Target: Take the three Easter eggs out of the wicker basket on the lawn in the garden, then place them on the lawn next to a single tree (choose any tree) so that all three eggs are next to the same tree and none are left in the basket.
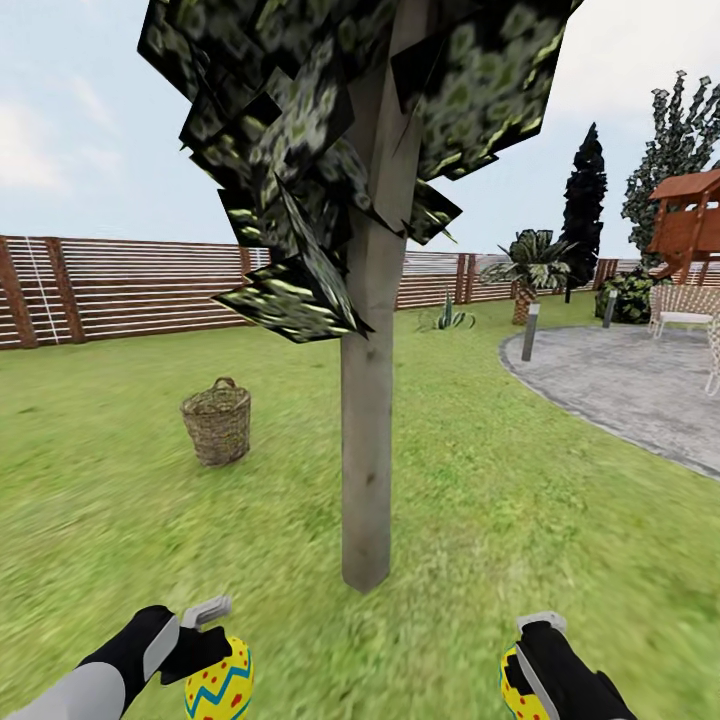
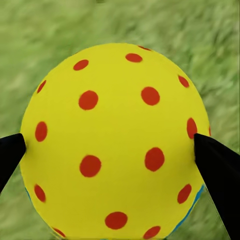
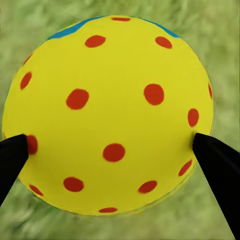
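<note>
Overall, the lawn spans the head view, bounded at the rear by a brown slatted wooden fence and on the right by a grey paved patio. A wooden play tower stands beyond the patio, with a near-black tree and a short palm to its left.

The tree rises at centre, its pale grey-beige trunk planted in the grass just ahead of both arms, with dark, pale-flecked leaf clumps above.

The wicker basket stands upright on the grass to the left of the trunk and farther back, well apart from both hands. Its contents cannot be determined.

The left hand is low at the left and pinches a yellow Easter egg with blue zigzag bands; in the left wrist view, each black finger presses one side of its red-dotted end.

The right hand is low at the right and pinches a second Easter egg, gripped likewise by black fingertips above the grass.
</note>
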{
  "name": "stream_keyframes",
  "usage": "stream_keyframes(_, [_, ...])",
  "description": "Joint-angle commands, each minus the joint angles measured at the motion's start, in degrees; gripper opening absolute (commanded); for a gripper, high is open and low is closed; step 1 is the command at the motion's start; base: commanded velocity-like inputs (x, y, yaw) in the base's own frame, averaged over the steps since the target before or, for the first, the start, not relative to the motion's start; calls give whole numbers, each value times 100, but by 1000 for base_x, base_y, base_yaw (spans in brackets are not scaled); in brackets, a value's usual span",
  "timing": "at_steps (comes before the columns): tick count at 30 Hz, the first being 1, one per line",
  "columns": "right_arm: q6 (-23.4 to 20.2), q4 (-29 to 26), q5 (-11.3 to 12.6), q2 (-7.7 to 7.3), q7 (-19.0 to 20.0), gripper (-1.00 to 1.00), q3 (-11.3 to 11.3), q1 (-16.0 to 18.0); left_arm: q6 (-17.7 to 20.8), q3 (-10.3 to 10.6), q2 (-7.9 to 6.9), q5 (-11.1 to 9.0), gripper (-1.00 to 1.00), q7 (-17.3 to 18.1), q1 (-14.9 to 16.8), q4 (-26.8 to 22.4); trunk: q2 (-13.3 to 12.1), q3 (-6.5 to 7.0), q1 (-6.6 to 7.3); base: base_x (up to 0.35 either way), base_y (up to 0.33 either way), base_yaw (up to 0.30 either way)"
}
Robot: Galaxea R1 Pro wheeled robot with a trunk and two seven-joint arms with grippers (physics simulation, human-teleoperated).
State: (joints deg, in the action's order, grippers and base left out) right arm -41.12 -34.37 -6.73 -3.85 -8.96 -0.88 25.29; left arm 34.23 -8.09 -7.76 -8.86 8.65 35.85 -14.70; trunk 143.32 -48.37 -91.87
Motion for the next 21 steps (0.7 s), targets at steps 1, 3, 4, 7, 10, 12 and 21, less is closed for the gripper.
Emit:
stream_keyframes(1, [-37, -8, -48, -1, 16, -100, -9, 2, 39, -18, 1, -37, -100, -4, 1, -7, 3, -7, -1, 300, 0, 0])
stream_keyframes(3, [-37, -9, -48, -1, 15, -100, -9, 2, 40, -24, 2, -37, -100, -4, 1, -7, 3, -7, -1, 320, 0, 0])
stream_keyframes(4, [-37, -9, -48, -1, 16, -100, -9, 2, 40, -22, 2, -37, -100, -4, 1, -7, 3, -7, -1, 327, 0, 0])
stream_keyframes(7, [-37, -9, -48, -1, 17, -100, -9, 2, 40, -17, 2, -37, -100, -4, 1, -7, 3, -7, -1, 328, 0, 0])
stream_keyframes(10, [-38, -9, -48, -1, 17, -100, -9, 3, 40, -17, 2, -37, -100, -4, 1, -7, 3, -7, -1, 329, -9, 0])
stream_keyframes(12, [-37, -9, -48, -1, 15, -100, -9, 2, 40, -17, 2, -37, -100, -4, 1, -7, 3, -7, -1, 329, -77, 0])
stream_keyframes(21, [-38, -9, -47, -1, 17, -100, -3, 3, 40, -17, 2, -37, -100, -4, 1, -7, 12, -162, -19, 51, -13, 0])
